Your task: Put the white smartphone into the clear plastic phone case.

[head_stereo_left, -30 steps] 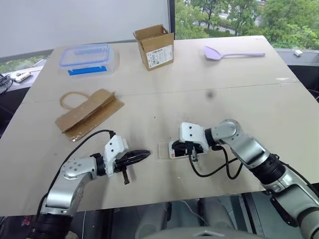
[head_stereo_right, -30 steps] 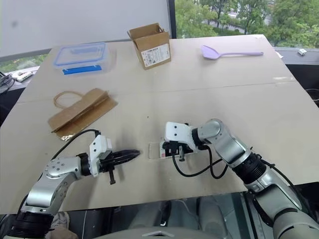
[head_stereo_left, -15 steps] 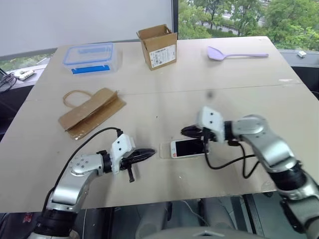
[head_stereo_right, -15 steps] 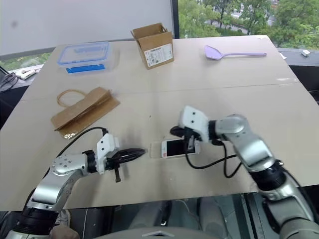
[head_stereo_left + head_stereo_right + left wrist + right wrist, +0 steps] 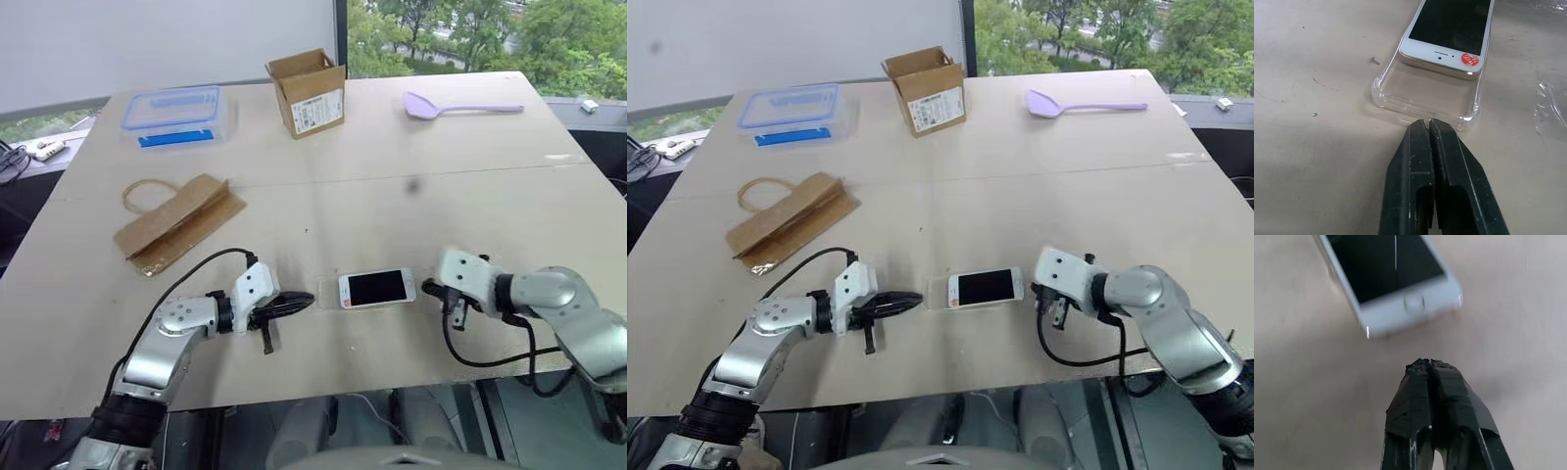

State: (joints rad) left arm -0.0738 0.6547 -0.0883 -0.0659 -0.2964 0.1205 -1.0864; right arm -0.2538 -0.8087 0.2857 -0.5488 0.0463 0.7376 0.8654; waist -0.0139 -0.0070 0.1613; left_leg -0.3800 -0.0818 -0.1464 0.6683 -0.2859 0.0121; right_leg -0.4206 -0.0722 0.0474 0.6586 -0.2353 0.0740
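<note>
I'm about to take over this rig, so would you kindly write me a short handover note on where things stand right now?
Left gripper: shut, empty, tips just short of the open end of the clear case.
Right gripper: shut, empty, just off the home-button end of the white smartphone.
Both things lie flat near the table's front edge, between the grippers.
Done: the phone is partly in, its speaker end lying over the case.
Left: slide it fully along and seat it; one end of the case is unfilled.
</note>
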